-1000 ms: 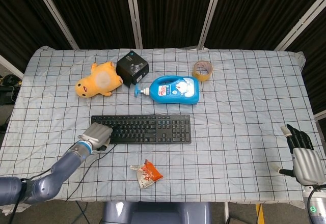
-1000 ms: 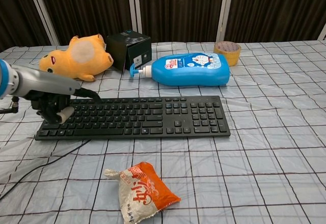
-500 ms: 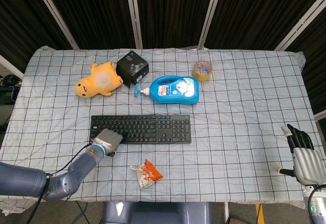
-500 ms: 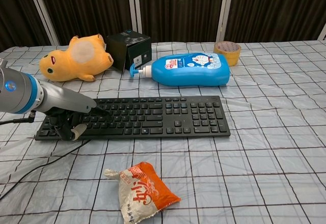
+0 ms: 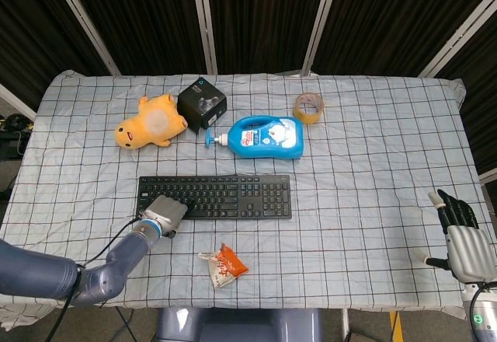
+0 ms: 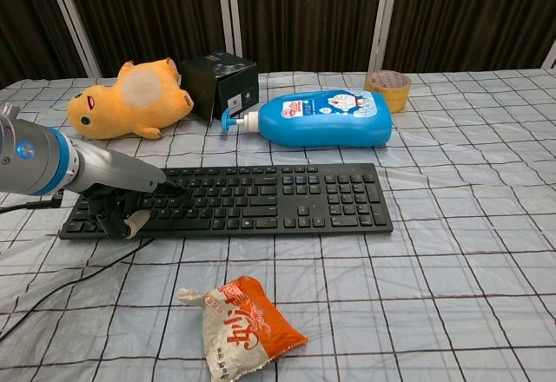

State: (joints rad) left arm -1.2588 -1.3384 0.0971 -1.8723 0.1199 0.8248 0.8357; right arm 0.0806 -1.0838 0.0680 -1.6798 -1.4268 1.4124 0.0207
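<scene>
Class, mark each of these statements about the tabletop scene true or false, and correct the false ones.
1. The left hand rests on the near-left end of the black keyboard. True.
2. The blue bottle stands upright. False: it lies on its side, pump pointing toward the black box.
3. The snack packet lies on the keyboard. False: it lies on the cloth, nearer the robot than the keyboard.
4. The right hand holds the tape roll. False: it holds nothing, far from the roll.
5. The yellow plush toy lies beside the black box. True.
</scene>
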